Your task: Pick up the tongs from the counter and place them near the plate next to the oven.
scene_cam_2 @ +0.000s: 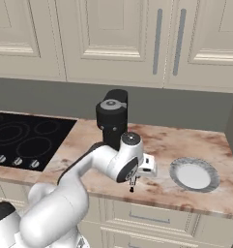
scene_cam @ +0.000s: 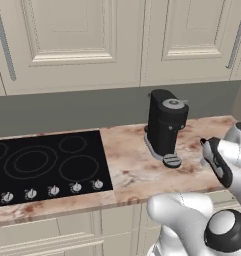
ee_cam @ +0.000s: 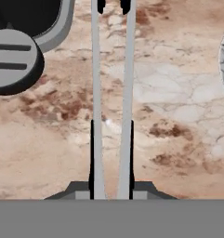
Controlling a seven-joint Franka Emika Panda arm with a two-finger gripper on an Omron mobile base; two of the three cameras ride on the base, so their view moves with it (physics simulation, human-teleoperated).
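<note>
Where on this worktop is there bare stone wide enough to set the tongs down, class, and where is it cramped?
Bare counter lies between the coffee machine and the plate, and another patch between the cooktop and the machine. It is crowded at the machine's base, where the end effector holds the tongs.

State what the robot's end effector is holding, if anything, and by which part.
The end effector grips the tongs at one end, its fingers outside both arms; the dark-tipped far end points away over the counter.
</note>
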